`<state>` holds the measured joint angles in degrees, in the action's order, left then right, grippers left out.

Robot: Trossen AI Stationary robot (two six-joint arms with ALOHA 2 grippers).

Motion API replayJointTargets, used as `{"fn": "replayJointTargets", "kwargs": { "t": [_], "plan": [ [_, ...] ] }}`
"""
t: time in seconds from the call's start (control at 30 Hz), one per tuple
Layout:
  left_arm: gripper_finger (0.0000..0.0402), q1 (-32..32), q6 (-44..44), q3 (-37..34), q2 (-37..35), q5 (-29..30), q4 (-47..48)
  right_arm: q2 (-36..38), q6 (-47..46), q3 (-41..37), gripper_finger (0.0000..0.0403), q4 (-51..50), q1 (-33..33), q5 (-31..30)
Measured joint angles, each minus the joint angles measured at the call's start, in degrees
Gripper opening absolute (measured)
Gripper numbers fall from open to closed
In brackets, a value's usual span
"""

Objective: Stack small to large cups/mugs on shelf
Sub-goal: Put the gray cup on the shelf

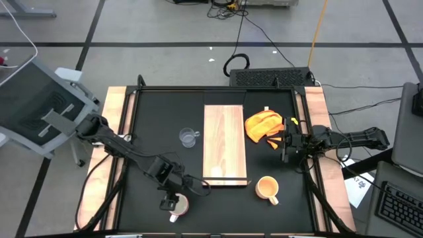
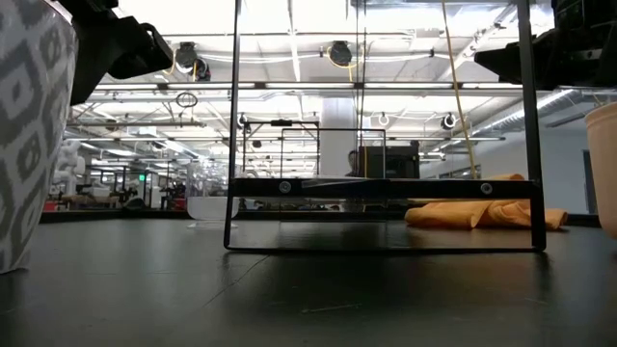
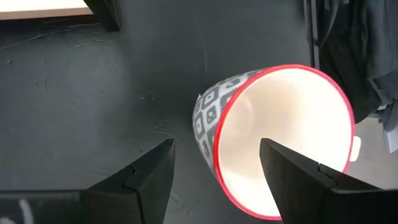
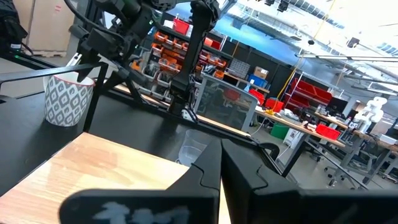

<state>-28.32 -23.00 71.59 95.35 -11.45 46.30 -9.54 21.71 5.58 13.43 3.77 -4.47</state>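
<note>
A white mug with a grey diamond pattern and a red rim (image 3: 280, 137) stands upright on the black table near its front left; it also shows in the high view (image 1: 179, 207). My left gripper (image 3: 216, 146) is open above it, pointing down. One finger (image 3: 298, 177) is over the mug's mouth and the other (image 3: 149, 180) is outside its wall, with a gap on both sides. The wooden shelf board (image 1: 225, 145) lies in the middle. A clear glass cup (image 1: 190, 137) stands left of the board and an orange-yellow mug (image 1: 268, 189) right of its near end. My right gripper (image 1: 285, 144) is shut and empty by the right edge.
An orange-yellow cloth (image 1: 263, 125) lies crumpled right of the board's far end, close to my right gripper. A black frame (image 1: 218, 88) borders the table. Bare tabletop lies between the glass cup and the patterned mug.
</note>
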Motion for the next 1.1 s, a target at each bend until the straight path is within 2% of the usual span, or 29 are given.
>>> {"fn": "replayJointTargets", "kwargs": {
  "t": [0.6,0.73,1.1],
  "plan": [
    [0.0231,-0.26,1.91,-0.07,3.92,1.01,-0.46,-0.02,0.00,0.00,0.0000,0.00,0.00,0.00],
    [0.0198,-0.26,3.83,-0.07,3.92,1.03,-0.95,-0.02,0.00,-0.01,0.0000,0.00,0.00,0.00],
    [0.0055,-0.11,4.88,-0.07,3.92,0.11,-3.24,-0.02,0.00,0.01,0.0000,0.00,0.00,-0.02]
  ]
}}
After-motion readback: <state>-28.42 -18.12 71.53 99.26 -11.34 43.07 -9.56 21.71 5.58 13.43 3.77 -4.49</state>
